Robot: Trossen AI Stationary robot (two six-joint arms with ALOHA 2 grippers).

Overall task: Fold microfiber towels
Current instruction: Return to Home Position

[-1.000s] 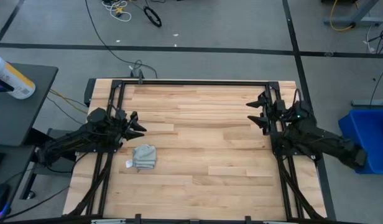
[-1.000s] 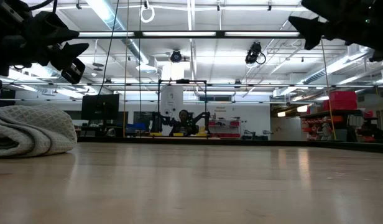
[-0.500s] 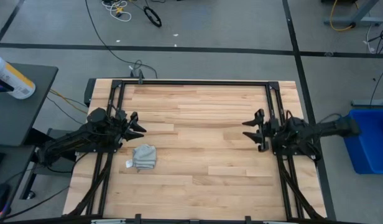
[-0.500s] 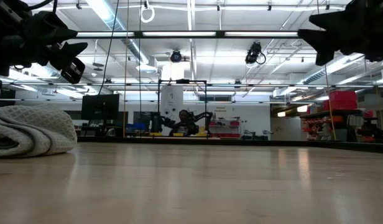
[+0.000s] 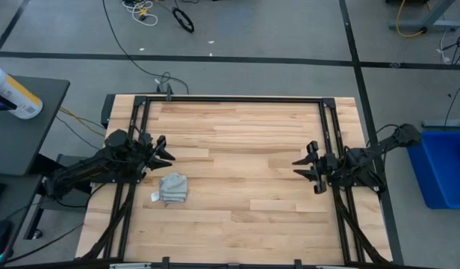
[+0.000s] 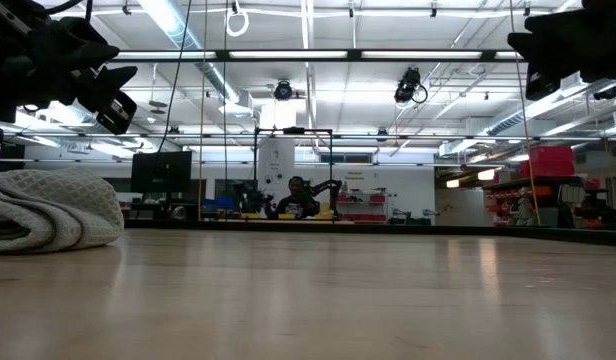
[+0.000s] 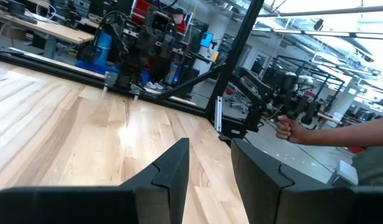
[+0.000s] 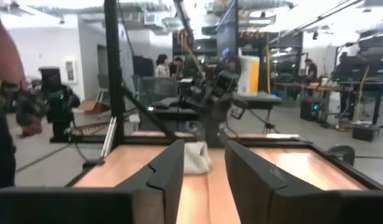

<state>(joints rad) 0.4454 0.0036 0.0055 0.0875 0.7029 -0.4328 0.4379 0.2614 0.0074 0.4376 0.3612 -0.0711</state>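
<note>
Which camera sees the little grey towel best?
The high view: the whole folded light grey-blue microfiber towel shows from above. The low view crops it, the right wrist view shows it far off, the left wrist view misses it.

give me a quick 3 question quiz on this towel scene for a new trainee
1. True or false: the folded towel lies on the table nearer the left gripper than the right gripper.
2. What does the right gripper hold? A) the towel B) nothing C) a bottle
3. Fill in: the left gripper, raised off the table, is ____ (open or shut).
Key: 1 true; 2 B; 3 open.
</note>
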